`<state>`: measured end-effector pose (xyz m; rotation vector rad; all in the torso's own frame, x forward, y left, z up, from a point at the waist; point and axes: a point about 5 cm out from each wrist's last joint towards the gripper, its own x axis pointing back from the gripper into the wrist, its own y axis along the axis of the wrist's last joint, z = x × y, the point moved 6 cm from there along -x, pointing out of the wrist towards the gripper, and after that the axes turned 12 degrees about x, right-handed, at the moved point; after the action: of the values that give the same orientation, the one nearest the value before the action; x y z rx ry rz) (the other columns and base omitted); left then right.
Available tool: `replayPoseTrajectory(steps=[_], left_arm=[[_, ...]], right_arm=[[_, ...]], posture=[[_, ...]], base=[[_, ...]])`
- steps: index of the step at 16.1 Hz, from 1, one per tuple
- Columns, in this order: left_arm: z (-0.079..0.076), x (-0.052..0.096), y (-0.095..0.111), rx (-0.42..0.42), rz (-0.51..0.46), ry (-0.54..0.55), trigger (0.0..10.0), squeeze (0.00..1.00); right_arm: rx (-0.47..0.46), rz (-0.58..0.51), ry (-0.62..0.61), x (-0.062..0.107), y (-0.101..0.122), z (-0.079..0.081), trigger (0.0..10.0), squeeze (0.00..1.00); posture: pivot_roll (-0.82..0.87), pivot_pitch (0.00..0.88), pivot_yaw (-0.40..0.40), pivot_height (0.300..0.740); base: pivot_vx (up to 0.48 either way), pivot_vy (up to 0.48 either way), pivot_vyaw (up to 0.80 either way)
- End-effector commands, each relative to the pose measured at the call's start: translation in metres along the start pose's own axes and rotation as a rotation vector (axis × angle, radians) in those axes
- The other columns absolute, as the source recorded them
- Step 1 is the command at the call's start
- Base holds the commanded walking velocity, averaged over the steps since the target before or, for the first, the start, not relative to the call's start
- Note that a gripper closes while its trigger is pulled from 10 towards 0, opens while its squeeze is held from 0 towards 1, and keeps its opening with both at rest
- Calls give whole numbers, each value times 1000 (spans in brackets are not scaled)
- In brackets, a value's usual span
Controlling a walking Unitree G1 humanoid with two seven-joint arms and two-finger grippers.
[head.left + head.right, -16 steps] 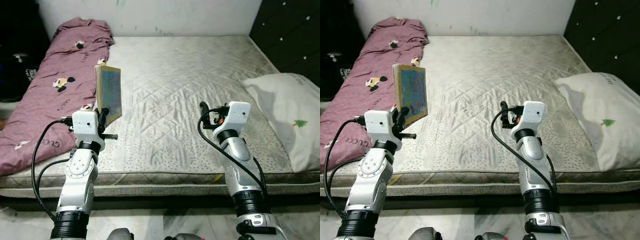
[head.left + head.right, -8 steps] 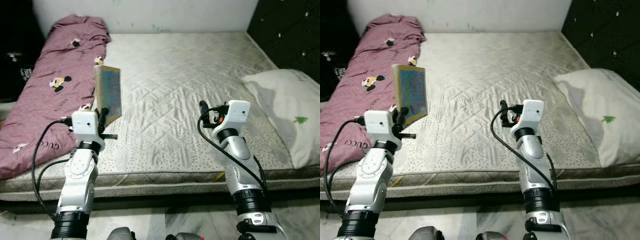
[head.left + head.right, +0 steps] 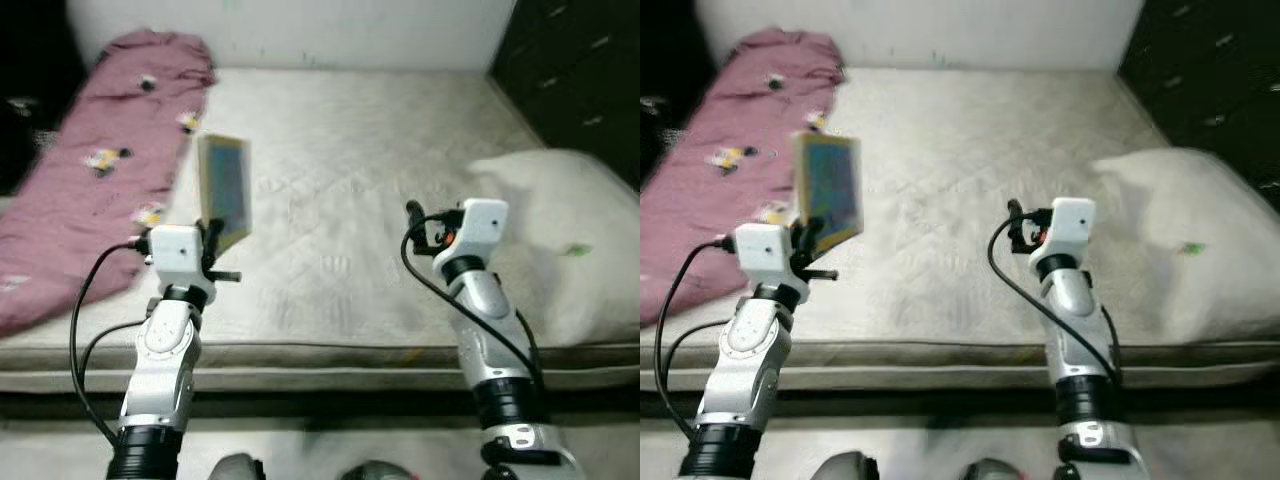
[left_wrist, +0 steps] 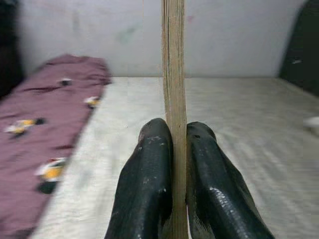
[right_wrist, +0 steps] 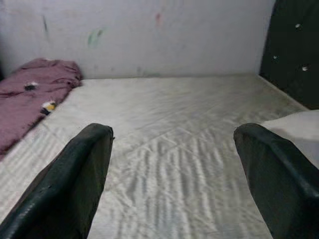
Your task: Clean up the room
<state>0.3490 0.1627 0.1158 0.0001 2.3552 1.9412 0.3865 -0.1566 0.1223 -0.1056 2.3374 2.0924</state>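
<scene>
Around: one blanket left on mattress, one pillow right.
Left gripper: clamps one upright book.
Right gripper: wide, holds nothing.

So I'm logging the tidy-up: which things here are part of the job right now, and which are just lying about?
In the job:
- book, held upright above the mattress
- left gripper, shut on the book
- right gripper, open and holding nothing

Lying about:
- purple cartoon-print blanket
- white pillow
</scene>
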Motion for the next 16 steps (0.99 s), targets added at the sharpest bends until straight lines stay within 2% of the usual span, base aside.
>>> replayPoseTrajectory(steps=[1,4,7,11,16], left_arm=[[4,-2,17,-13,-60,10,10000,0],[3,-2,16,-10,-60,11,10000,0],[3,-2,17,10,-68,13,10000,0],[-4,0,20,11,-85,-39,10000,0],[-4,0,21,12,-88,-49,10000,0]], right_arm=[[0,2,15,-1,1,5,10000,0],[4,2,16,-1,1,5,10000,0],[8,2,15,-1,1,5,10000,0],[12,0,15,-1,1,4,10000,0],[13,-2,15,-2,2,5,10000,0]], posture=[[-34,0,-2,740],[-36,0,-5,740],[-36,0,-5,740],[-38,0,-6,740],[-37,0,-6,740]], base=[[0,-480,0],[0,-480,0],[0,0,0],[0,0,0],[293,0,0]])
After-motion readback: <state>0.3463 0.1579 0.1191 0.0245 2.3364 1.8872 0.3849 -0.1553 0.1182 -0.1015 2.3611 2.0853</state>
